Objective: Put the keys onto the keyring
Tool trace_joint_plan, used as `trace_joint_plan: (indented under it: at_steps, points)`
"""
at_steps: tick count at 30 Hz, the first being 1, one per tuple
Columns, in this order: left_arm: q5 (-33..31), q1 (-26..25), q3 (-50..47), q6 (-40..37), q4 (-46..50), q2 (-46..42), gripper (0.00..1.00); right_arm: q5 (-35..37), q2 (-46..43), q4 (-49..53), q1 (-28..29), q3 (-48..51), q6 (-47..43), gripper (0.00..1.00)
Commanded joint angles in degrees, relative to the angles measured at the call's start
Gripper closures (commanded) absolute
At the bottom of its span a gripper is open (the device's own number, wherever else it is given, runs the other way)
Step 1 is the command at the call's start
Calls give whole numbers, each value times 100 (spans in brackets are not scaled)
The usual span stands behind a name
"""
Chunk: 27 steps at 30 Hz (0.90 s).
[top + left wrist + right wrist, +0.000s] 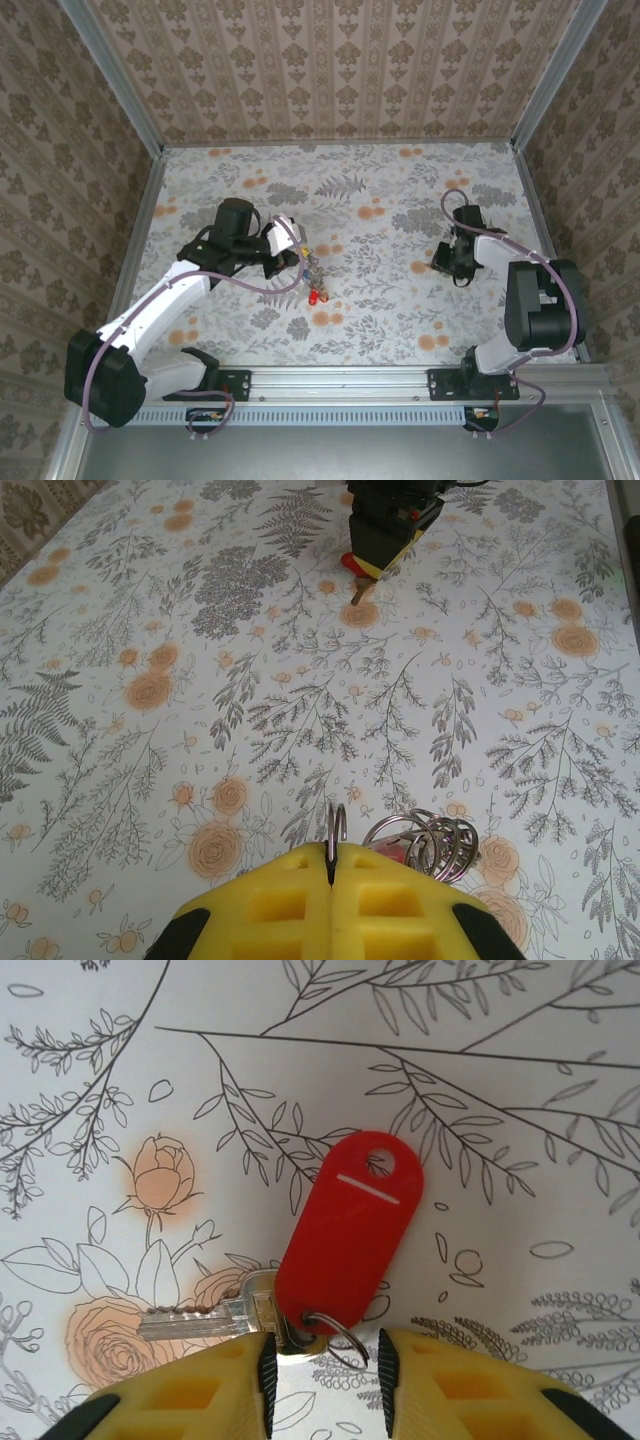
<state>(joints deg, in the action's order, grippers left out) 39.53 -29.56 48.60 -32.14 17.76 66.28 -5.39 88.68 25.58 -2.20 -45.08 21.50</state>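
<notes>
Key (200, 1322), silver, lying flat on the floral counter (480, 1160) at the lower left of the right wrist view. Its long axis is horizontal, blade pointing to the left edge of the frame, head toward the centre. A small split ring (335, 1338) joins the head to a red plastic tag (350, 1230), whose long axis slants from lower centre up toward the right, eyelet end uppermost. The tag's face carries one plain white bar.

Right claw (325, 1360) stands narrowly open astride the key's head and the split ring. Its yellow fingers (190, 1395) lie along the bottom edge, the right-hand pad just clear of the ring.

Keyring (337, 825), in the left wrist view, rises upright and edge-on from the seam of the left claw (330, 875), which is closed on it. A cluster of wire rings (435, 845) lies just beside it to the right, over something red. That view also shows the right claw from outside at top centre, tag and key beneath it.

Top view places the left claw left of centre, with a string of small parts ending in red pieces (317, 296) below it. The right claw is well apart at the right.
</notes>
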Motion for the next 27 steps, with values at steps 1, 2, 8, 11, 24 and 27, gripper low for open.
trace_joint_plan:
  at_steps: [1,2,8,11,24,27]
  points:
    - [291,21,112,-149,2,25,100,-208,25,-97,-16,-135,-104,78]
    - [293,21,118,-157,18,35,100,-225,-14,-89,-9,-133,-107,82]
    - [395,16,125,-198,70,69,100,-407,-297,-51,-11,-84,-225,99]
    - [415,14,141,-198,67,78,100,-547,-576,-59,2,-47,-258,100]
    - [372,89,492,-38,51,107,100,-2,-1633,322,2002,-434,-1953,100]
    - [451,100,575,-153,163,86,100,-535,-1762,-91,2322,-275,-2404,100]
